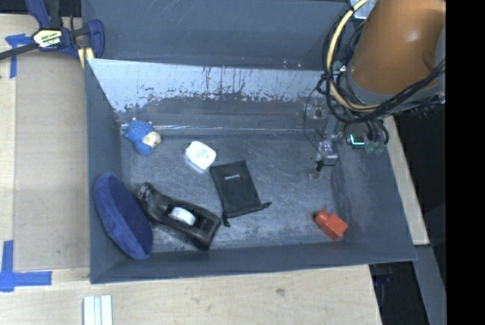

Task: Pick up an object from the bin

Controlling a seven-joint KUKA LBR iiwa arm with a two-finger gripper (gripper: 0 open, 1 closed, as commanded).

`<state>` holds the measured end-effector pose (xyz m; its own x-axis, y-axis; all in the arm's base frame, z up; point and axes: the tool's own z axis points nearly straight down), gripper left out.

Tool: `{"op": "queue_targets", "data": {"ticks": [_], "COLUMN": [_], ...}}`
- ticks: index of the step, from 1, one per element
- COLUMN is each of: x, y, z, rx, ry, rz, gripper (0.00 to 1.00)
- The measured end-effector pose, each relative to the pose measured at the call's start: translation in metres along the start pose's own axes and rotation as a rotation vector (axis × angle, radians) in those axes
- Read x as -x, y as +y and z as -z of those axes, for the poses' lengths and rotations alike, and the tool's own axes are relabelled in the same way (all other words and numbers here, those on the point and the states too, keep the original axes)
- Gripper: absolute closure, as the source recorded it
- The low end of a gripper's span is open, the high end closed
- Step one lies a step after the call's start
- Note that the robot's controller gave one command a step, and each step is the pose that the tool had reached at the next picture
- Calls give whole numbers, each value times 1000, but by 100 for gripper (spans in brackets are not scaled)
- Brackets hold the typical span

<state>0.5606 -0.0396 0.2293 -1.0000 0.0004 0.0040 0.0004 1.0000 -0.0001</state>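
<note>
My gripper (326, 155) hangs at the right side of the bin, under the orange dome, above the bare floor by the right wall. A small red block (330, 224) lies on the floor below it, towards the front right corner, apart from the gripper. A flat black pouch (238, 188) lies in the middle of the bin, to the gripper's left.
A white round piece (201, 155) sits left of the pouch. A black tape dispenser (178, 216) and a dark blue oval brush (121, 217) lie at the front left. A small blue toy (141, 135) rests near the back left wall.
</note>
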Motion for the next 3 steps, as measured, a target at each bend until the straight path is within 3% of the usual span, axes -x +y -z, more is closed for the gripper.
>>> {"op": "queue_targets", "data": {"ticks": [1, 2, 3], "x": [-28, 60, 68], "y": [80, 79, 71], "z": [-163, -126, -119], "rx": [2, 0, -1], "ry": [1, -16, -11], "rz": [19, 57, 274], "gripper": [0, 0, 0]}}
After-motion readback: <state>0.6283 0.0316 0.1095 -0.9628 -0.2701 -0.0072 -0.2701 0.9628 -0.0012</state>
